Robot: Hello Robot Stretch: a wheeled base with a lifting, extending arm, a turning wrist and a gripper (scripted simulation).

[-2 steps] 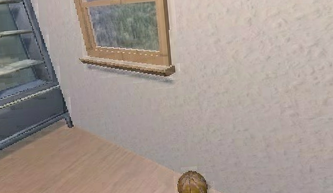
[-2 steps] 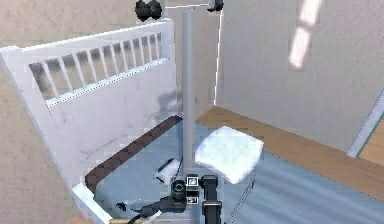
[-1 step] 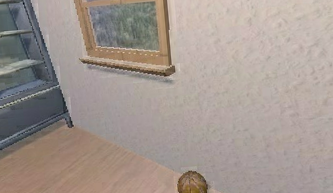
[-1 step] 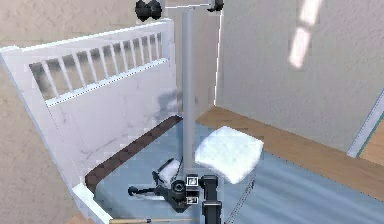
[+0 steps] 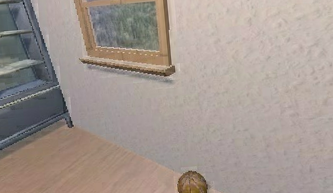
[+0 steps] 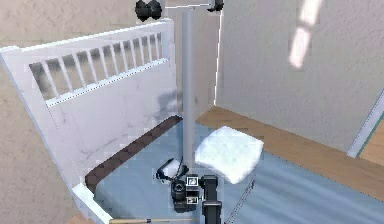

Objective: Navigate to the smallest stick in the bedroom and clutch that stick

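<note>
Stick: a thin tan bar that fits the word is lying at the arm side view's bottom edge, on the bed's grey-blue cover and just left of the gripper. The arm is rising from the bottom edge, with the gripper sitting low over the cover. The bedding is lying right behind the fingers, so I cannot tell whether they are grasping anything or whether they are touching the bar. A white pillow is resting on the cover just right of the arm. A grey upright pole is standing in front of the white slatted headboard and crossing the view. Wood floor is running past the bed's far side, along a beige wall. The forward view is pointing at a different corner. A wood-framed window is sitting in a textured beige wall. A grey glass-fronted shelf cabinet is standing at that view's left. A brown ball is lying on the plank floor close to the wall.
</note>
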